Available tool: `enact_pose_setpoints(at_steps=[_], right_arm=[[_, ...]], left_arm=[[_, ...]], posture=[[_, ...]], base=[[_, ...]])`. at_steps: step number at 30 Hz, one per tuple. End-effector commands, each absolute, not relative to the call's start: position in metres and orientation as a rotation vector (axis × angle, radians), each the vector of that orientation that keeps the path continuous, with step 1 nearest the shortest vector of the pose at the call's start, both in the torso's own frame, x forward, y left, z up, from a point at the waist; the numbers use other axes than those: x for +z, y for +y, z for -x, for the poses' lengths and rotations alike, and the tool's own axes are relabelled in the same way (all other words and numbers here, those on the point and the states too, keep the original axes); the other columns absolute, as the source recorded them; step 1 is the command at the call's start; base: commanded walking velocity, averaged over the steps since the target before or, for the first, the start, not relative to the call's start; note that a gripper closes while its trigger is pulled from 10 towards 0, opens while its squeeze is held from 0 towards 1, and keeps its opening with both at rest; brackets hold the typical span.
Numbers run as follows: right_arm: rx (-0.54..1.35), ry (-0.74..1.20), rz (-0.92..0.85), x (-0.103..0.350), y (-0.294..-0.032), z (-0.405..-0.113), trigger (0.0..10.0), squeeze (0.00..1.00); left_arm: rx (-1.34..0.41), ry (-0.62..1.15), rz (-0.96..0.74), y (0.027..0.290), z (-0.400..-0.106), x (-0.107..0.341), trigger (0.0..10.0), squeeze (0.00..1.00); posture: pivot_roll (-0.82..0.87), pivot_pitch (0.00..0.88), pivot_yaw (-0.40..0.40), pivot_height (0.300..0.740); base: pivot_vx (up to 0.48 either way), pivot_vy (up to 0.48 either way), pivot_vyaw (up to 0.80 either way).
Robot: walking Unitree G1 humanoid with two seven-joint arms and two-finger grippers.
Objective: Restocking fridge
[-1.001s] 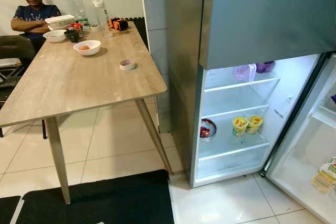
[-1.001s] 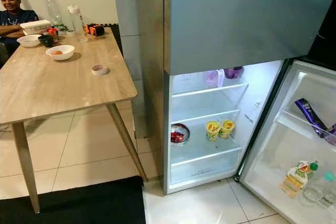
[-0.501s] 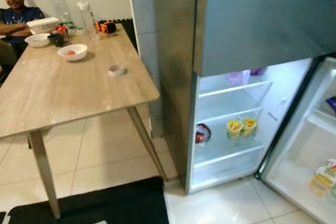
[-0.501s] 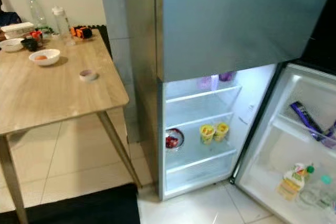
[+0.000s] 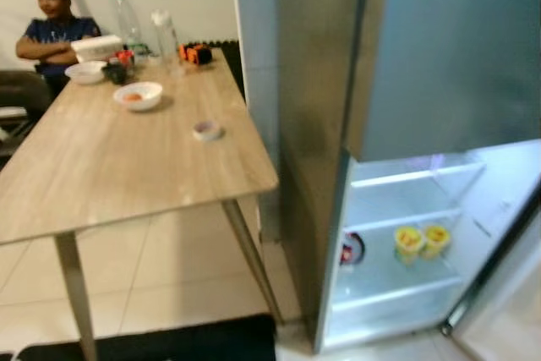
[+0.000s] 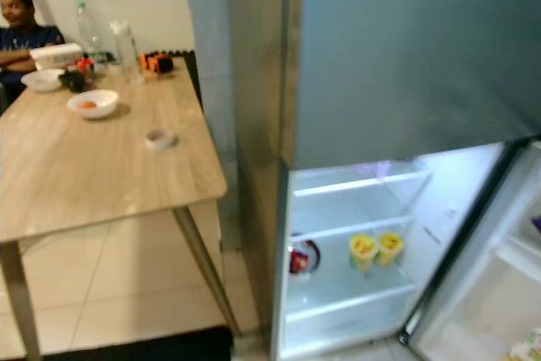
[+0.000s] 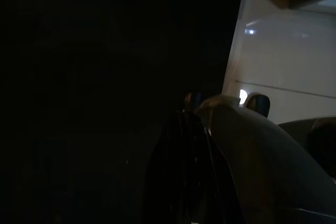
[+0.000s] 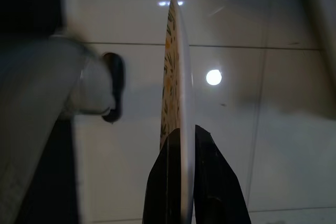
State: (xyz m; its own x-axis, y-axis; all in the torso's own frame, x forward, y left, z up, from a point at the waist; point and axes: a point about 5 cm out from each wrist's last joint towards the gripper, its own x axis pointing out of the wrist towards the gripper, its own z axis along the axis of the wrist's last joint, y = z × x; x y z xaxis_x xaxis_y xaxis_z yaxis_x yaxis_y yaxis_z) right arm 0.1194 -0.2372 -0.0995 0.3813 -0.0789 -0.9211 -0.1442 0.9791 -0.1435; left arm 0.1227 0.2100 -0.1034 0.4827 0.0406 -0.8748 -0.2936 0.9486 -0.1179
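Down by the floor tiles, the right gripper [image 8: 181, 145] has its fingers [image 8: 164, 182] pinched on the rim of a patterned plate [image 8: 176, 66], held edge-on. The head view has swung since a moment ago: the fridge [image 5: 338, 82] now sits lower and further right, its open door nearly cut off. Two yellow cups [image 5: 423, 241] and a bowl [image 5: 351, 249] blur on the lit shelf. The wooden counter [image 5: 127, 166] carries a white bowl [image 5: 139, 95]. The left gripper [image 7: 191, 145] is lost in dark; I cannot tell its fingers.

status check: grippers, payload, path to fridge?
Right gripper clamped on thin patterned white plate. Left arm moving. Open fridge ahead; wooden table to the left.
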Motion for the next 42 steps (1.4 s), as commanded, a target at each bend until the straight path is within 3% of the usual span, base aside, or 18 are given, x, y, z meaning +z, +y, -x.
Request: enact_pose_setpoints(at_steps=[1, 15, 42], right_arm=[[0.025, 1.172, 0.215, -0.0970, -0.2427, -0.1229, 10.0, 0.00], [0.022, 1.173, 0.211, -0.0976, -0.2416, -0.1220, 10.0, 0.00], [0.006, 1.163, 0.219, -0.0951, -0.2466, -0.1259, 10.0, 0.00]], left_arm=[[0.201, 1.045, 0.250, 0.2098, -0.1270, -0.1022, 10.0, 0.00], [0.138, 1.054, 0.254, 0.2037, -0.1270, -0.1029, 10.0, 0.00], [0.111, 1.056, 0.257, 0.2009, -0.1285, -0.1028, 10.0, 0.00]], posture=[[-0.08, 0.000, 0.030, 0.740], [-0.08, 0.000, 0.034, 0.740], [-0.09, 0.000, 0.032, 0.740]], base=[[0.352, 0.000, 0.00], [0.018, 0.000, 0.00], [0.000, -0.389, 0.00]])
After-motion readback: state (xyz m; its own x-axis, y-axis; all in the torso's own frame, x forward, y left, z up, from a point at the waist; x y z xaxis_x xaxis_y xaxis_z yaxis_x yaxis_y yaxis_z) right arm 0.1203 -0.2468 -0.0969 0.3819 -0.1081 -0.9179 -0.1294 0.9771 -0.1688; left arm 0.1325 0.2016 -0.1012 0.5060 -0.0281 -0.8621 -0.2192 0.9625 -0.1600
